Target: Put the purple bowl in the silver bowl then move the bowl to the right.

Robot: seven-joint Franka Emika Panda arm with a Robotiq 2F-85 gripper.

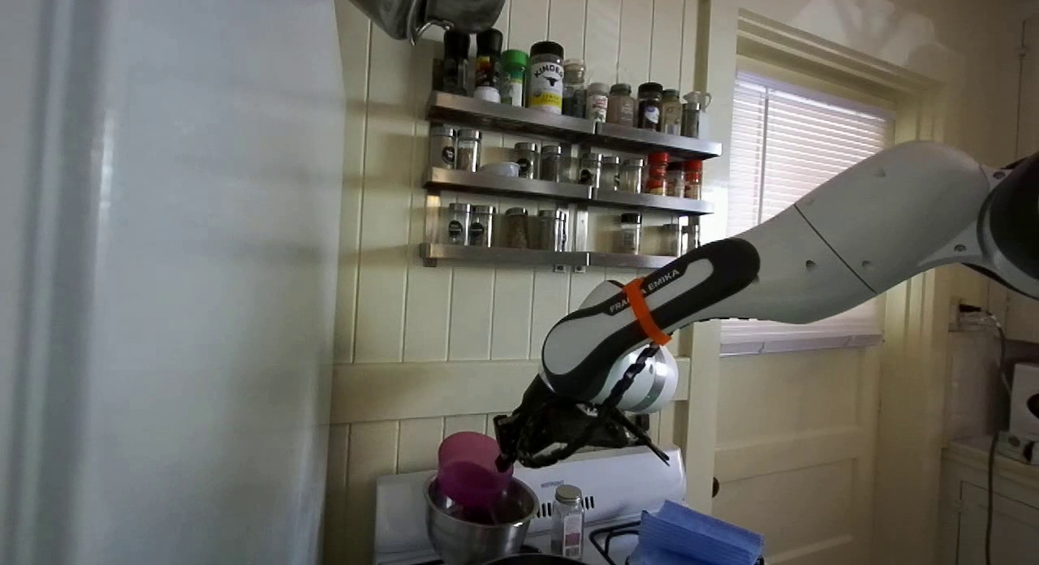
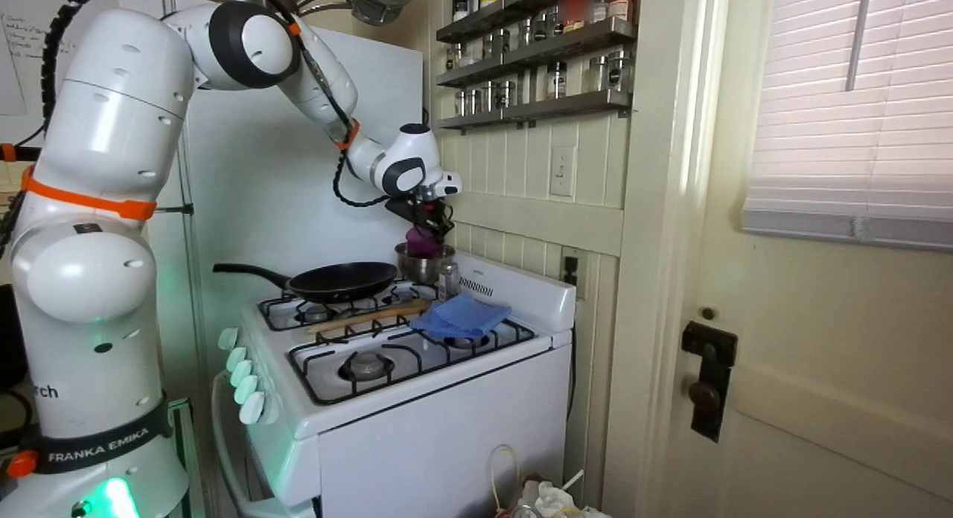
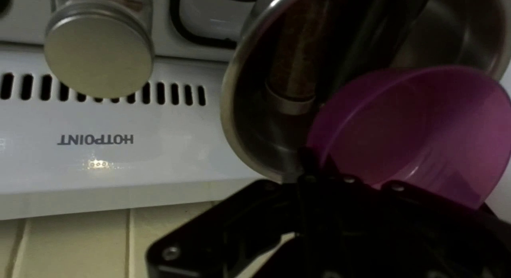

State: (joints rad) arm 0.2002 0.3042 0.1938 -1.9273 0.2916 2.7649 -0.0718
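The purple bowl (image 1: 469,474) is tilted, with its lower part inside the mouth of the silver bowl (image 1: 479,539). It also shows there in an exterior view (image 2: 423,242) and in the wrist view (image 3: 423,126). The silver bowl stands upright at the back of the stove (image 2: 424,268); its rim (image 3: 228,118) curves left of the purple bowl in the wrist view. My gripper (image 3: 318,162) is shut on the purple bowl's rim, with a fingertip on each side of the wall. Whether the purple bowl touches the silver bowl's bottom is hidden.
A capped glass jar (image 1: 568,520) stands beside the silver bowl. A blue cloth (image 2: 463,315) lies on the stove (image 2: 447,399). A black frying pan (image 2: 342,281) and a wooden utensil (image 2: 370,317) are in front. The stove's back panel (image 3: 159,150) and the wall are close behind.
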